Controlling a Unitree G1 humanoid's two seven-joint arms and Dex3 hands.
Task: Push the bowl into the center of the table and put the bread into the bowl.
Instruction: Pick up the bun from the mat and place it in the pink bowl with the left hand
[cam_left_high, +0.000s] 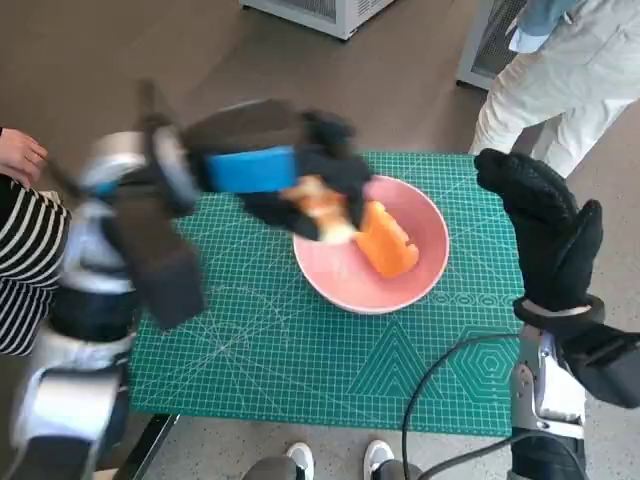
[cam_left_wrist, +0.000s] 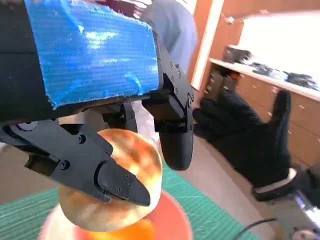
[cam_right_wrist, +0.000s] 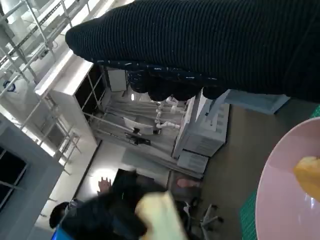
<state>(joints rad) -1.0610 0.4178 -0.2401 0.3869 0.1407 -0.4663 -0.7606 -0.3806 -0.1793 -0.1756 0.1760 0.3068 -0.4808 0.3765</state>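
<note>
My left hand (cam_left_high: 265, 170) holds a pale, browned piece of bread (cam_left_high: 320, 208) well above the left side of the pink bowl (cam_left_high: 425, 285). The left wrist view shows the bread (cam_left_wrist: 117, 185) pinched between the black fingers (cam_left_wrist: 172, 130), with the bowl (cam_left_wrist: 175, 222) below it. An orange object (cam_left_high: 385, 240) lies inside the bowl. My right hand (cam_left_high: 545, 225), gloved, stands upright and empty just right of the bowl, apart from it. In the right wrist view the glove (cam_right_wrist: 210, 45) spans the picture, with the bowl (cam_right_wrist: 282, 185) and the blurred bread (cam_right_wrist: 157, 215) beyond.
The bowl sits on a green cutting mat (cam_left_high: 300, 350) that covers the table, right of its middle. A person's striped sleeve (cam_left_high: 20, 260) is at the left edge and a person in white trousers (cam_left_high: 540, 90) stands at the back right. A black cable (cam_left_high: 440, 390) crosses the mat's front right.
</note>
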